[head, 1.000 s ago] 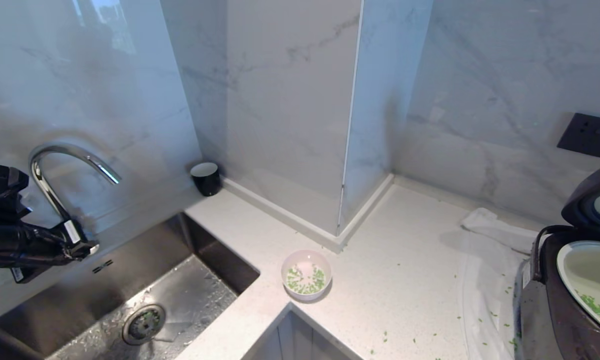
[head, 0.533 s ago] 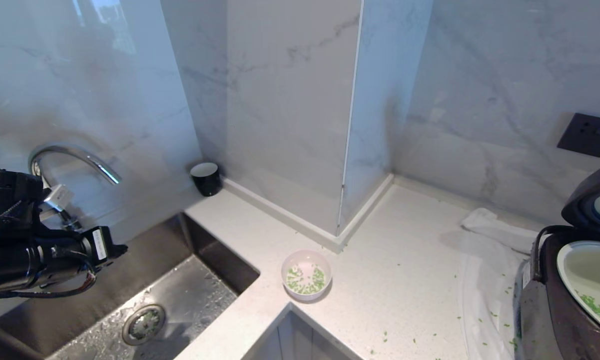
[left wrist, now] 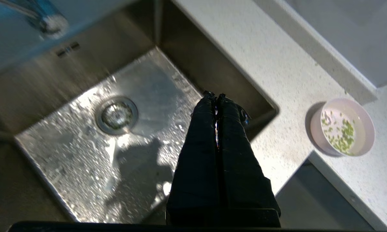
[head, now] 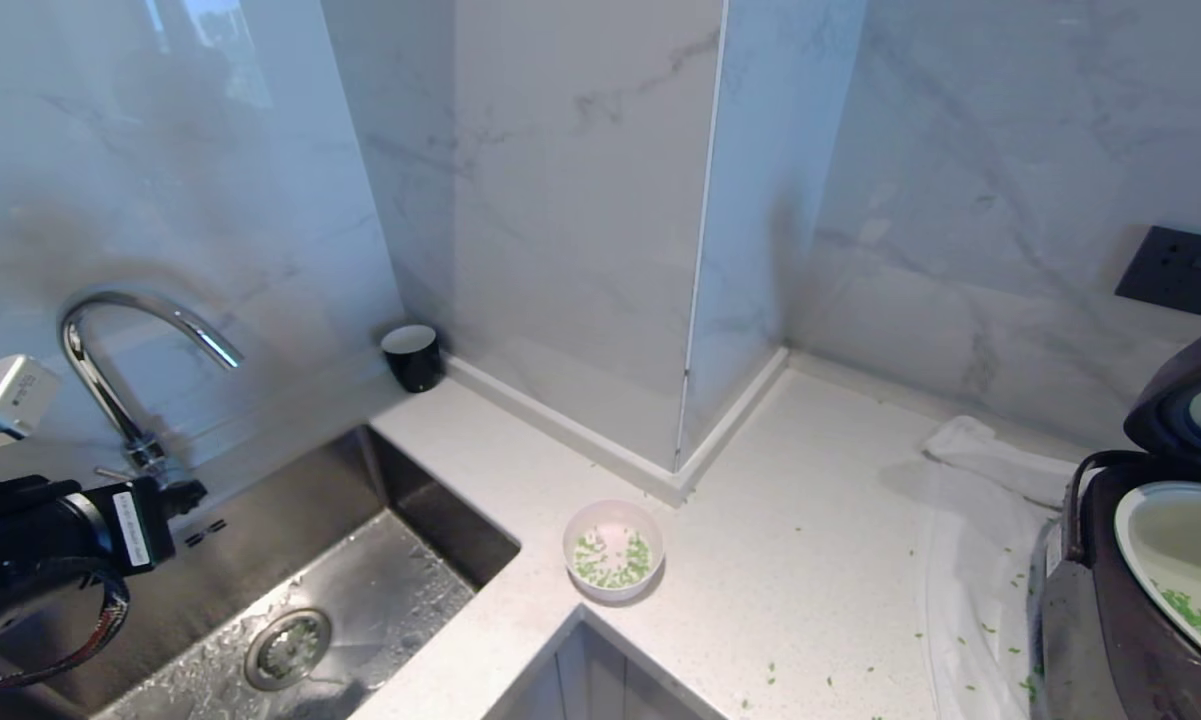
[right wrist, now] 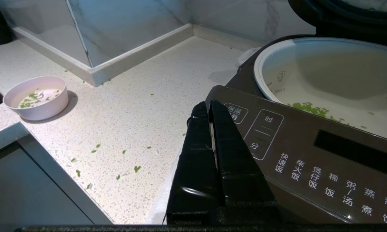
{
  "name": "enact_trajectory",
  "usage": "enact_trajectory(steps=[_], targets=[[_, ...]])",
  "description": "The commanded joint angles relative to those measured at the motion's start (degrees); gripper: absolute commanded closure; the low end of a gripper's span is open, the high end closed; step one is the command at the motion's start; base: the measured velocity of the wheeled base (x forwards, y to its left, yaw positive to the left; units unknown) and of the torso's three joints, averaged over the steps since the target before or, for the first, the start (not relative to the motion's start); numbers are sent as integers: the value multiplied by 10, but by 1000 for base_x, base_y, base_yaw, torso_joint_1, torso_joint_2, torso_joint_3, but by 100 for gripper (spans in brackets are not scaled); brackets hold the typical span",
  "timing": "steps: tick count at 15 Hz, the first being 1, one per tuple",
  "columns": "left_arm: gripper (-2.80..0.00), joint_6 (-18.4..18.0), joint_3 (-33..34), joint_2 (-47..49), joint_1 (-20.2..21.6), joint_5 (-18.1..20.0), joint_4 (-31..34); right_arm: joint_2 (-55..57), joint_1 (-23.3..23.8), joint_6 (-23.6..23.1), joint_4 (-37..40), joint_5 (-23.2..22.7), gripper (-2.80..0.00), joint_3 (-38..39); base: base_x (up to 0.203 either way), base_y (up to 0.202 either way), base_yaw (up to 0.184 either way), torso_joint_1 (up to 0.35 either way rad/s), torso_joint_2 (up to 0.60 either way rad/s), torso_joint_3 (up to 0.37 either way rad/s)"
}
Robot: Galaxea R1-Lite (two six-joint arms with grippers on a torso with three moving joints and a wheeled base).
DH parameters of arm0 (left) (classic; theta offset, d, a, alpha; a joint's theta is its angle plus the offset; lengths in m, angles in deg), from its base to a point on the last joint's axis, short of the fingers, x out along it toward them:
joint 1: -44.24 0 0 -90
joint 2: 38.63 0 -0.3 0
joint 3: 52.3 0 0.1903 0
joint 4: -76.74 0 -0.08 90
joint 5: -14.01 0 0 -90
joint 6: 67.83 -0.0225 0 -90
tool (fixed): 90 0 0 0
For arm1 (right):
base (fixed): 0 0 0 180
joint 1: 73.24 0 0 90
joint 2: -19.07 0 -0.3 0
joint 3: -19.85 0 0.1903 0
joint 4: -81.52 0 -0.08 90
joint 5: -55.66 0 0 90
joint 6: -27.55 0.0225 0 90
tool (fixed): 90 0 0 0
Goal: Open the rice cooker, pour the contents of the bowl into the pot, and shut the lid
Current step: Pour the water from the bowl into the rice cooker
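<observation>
The pale pink bowl (head: 613, 550) stands on the white counter near its inner corner, with some green bits (head: 615, 562) still in it. At the far right the dark rice cooker (head: 1090, 630) has its lid (head: 1175, 395) raised. Its white pot (head: 1140, 530) holds green bits (right wrist: 309, 109) too. My left arm (head: 50, 540) hangs over the sink at the left edge, well left of the bowl (left wrist: 342, 126). The left gripper (left wrist: 215, 95) is shut and empty. My right gripper (right wrist: 207, 103) is shut and empty, low beside the cooker's button panel (right wrist: 309, 151).
A steel sink (head: 210, 560) with a curved tap (head: 130, 330) fills the left side. A black cup (head: 412, 356) sits at the back by the wall. A white cloth (head: 980, 470) lies beside the cooker, and loose green bits (head: 865, 670) dot the counter. A marble pillar corner (head: 680, 400) juts out behind the bowl.
My left arm has swung over the sink and drawn back toward the left edge of the head view. Bowl, cooker and right arm have not moved.
</observation>
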Motion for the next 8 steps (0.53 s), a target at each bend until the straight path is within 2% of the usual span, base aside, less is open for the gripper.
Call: enact_trajectory(steps=[1, 4, 6, 8], targets=[[0, -23, 2, -67, -4, -21, -1, 0, 0, 0, 0, 0, 0, 0, 0, 0, 0, 0, 0, 0], [0, -81, 21, -141, -4, -31, -1, 0, 0, 0, 0, 0, 0, 0, 0, 0, 0, 0, 0, 0], [0, -101, 43, -183, -1, -35, -1, 0, 0, 0, 0, 0, 0, 0, 0, 0, 0, 0, 0, 0], [0, -112, 52, -226, 8, -62, -2, 0, 0, 0, 0, 0, 0, 0, 0, 0, 0, 0, 0, 0]])
